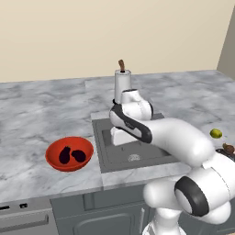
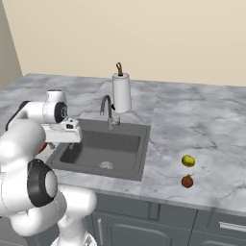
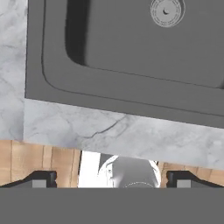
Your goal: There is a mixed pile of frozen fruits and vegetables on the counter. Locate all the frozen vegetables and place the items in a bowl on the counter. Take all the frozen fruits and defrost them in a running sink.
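Kitchen counter: grey-white marbled stone is seen running wall to wall above grey cabinets.
Sink: a dark grey rectangular basin with a round drain is set into the counter; its near rim and drain are also looked down on in the hand view.
Arm: the white arm is bent over the sink's left half, the hand held above the basin.
Gripper: the two dark finger tips are seen spread wide apart, with nothing held between them.
Bowl: a glossy red bowl is placed on the counter just left of the sink.
Vegetables: two dark purple items are lying side by side inside the bowl.
Paper towel roll: stood upright behind the sink, beside the faucet.
Fruits: the yellow-green fruit and the brown fruit are left on the counter right of the sink, near each other, well apart from the basin.
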Motion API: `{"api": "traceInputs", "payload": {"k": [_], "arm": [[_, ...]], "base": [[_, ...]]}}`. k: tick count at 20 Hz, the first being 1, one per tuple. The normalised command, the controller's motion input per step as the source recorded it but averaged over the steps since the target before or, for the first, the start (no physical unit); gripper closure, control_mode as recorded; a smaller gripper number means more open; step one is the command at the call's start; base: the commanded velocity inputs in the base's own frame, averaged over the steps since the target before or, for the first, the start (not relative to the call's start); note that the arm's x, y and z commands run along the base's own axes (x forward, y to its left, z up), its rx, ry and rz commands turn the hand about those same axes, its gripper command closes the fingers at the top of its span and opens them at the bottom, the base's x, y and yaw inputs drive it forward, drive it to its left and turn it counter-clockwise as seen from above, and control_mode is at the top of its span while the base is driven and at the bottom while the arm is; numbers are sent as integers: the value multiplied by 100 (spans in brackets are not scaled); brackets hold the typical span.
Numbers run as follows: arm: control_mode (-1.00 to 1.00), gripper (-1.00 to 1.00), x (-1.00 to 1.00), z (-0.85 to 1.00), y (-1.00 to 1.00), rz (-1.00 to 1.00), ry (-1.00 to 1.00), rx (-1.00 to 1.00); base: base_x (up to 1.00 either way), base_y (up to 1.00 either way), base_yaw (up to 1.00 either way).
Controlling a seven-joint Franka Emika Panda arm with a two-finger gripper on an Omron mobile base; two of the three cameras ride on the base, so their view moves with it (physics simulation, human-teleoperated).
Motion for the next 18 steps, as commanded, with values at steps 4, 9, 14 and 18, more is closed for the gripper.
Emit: {"api": "traceInputs", "payload": {"k": [4, 9, 14, 18], "arm": [[-100, -100, 2, -3, -100, -3, -3, 9], [-100, -100, -12, -1, -100, -3, -6, 0], [-100, -100, -2, 9, -97, 0, -11, 0], [-100, -100, 2, 0, -100, -1, 0, 0]], "base": [[0, 0, 0], [0, 0, 0], [0, 0, 0], [0, 0, 0]]}}
